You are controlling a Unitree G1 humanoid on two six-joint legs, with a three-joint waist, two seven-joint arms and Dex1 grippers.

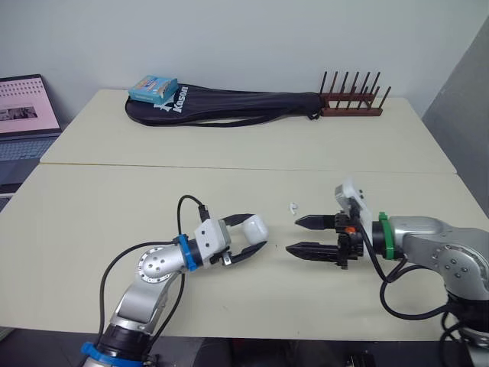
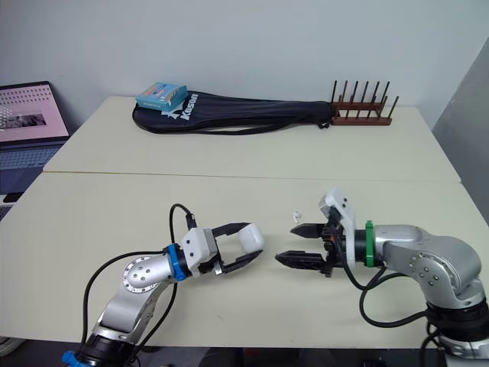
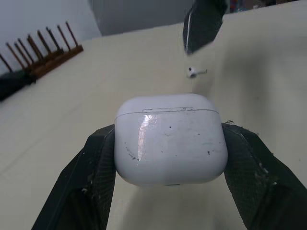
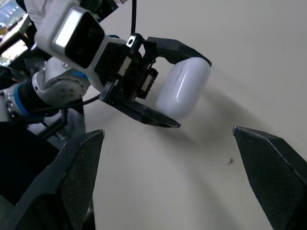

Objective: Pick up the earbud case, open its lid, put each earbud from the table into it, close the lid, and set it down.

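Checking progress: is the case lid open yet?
No, the case is closed, its lid seam sitting flush.

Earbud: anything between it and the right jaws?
Nothing visible. The earbud lies on bare table just beyond the open right jaws; the case is off to the side, held in the left jaws.

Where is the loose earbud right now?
Left eye view: the earbud lies on the table just beyond the right gripper, right of the held earbud case.
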